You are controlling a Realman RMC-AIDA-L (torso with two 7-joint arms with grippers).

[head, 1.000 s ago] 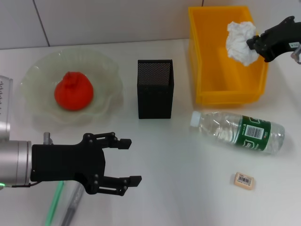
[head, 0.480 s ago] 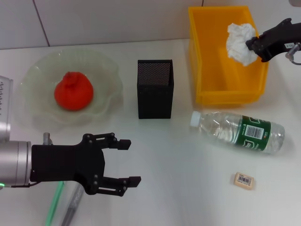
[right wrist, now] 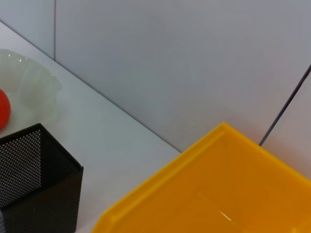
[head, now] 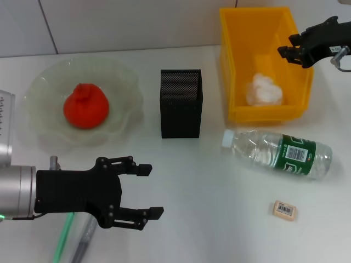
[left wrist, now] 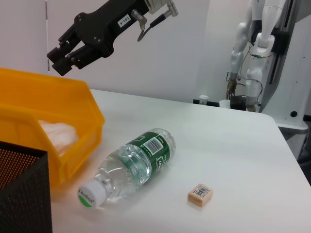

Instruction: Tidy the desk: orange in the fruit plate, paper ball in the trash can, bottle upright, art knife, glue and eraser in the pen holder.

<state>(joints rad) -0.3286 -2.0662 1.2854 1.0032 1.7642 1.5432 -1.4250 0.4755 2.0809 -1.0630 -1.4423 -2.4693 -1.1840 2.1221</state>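
The paper ball [head: 264,90] lies inside the yellow trash can [head: 235,66], and it also shows there as the paper ball [left wrist: 58,136] in the left wrist view. My right gripper [head: 286,46] hangs barely open and empty above the can's right rim. The orange [head: 85,106] sits in the glass fruit plate [head: 125,82]. A clear bottle [head: 279,152] with a green label lies on its side. The eraser [head: 284,209] rests in front of it. The black mesh pen holder [head: 181,103] stands mid-table. My left gripper [head: 152,189] is open at the front left. Beneath its arm lie a green stick [head: 63,236] and a grey one [head: 83,240]; which is the knife or glue is unclear.
The white tabletop meets a pale wall behind the plate and can. The left wrist view shows the bottle [left wrist: 131,167], eraser [left wrist: 199,193], can [left wrist: 73,104], pen holder [left wrist: 22,194] and right gripper [left wrist: 57,60], with another robot beyond the table's far edge.
My right gripper opened and let the paper ball go; the ball dropped from between its fingers to the trash can's floor. The gripper shifted slightly. The left arm barely moved.
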